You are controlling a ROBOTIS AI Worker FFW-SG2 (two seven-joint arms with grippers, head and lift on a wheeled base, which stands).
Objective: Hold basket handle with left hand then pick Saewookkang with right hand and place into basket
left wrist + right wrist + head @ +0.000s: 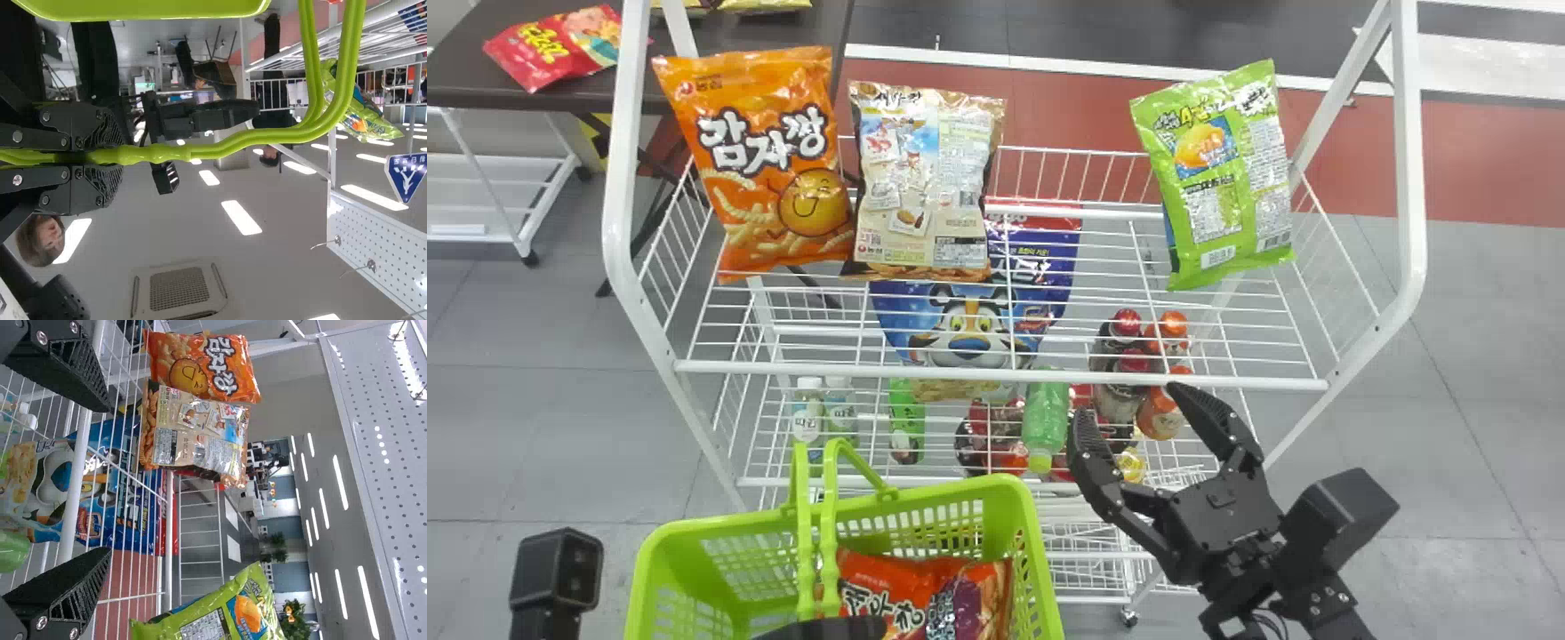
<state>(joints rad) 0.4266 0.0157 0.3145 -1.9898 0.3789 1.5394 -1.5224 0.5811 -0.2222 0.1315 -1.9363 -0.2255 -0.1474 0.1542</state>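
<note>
My right gripper (1136, 429) stands open in the head view, in front of the rack's lower right part; in the right wrist view the same gripper (90, 483) has its two fingers wide apart with nothing between them. The Saewookkang, a beige bag (921, 182), stands on the upper shelf against the orange bag, and this beige bag (197, 435) also shows in the right wrist view. At the bottom left is the green basket (1009, 498), an orange-red bag (925, 591) inside. My left gripper (823, 628) is at its handle; in the left wrist view the gripper (100, 157) is shut on the green handle (233, 141).
On the white rack's upper shelf (1005, 372) stand an orange bag (769, 160) at left and a green bag (1216, 178) at right. Below are a blue cereal bag (969, 329) and several bottles (1047, 418). White rack posts (1408, 160) rise at both sides.
</note>
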